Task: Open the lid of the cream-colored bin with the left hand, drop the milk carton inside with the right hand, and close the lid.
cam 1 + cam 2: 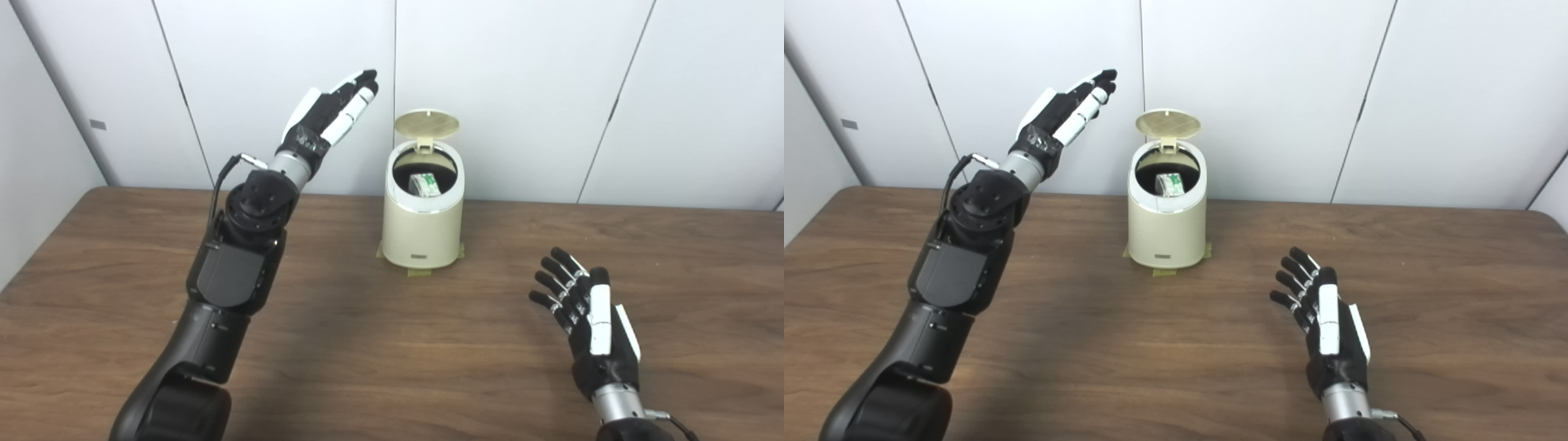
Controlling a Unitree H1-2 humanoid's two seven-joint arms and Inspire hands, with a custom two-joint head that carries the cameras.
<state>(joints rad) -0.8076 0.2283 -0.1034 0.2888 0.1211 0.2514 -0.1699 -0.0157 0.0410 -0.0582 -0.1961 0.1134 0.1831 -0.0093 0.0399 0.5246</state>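
Nearest me, my right hand hovers empty over the bench, fingers spread. My left hand, flat, open and holding nothing, is raised beside the cream-colored bin; swinging carelessly at the upright lid could knock the bin over. The green-printed milk carton lies inside.

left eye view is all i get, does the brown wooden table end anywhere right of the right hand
observer: yes. In the right eye view the brown wooden table ends in a rounded rear corner at far right, well past the open black and white right hand.
operator: what's behind that corner
observer: a further white wall panel past a slanted seam, seemingly a side wall; little of it shows.
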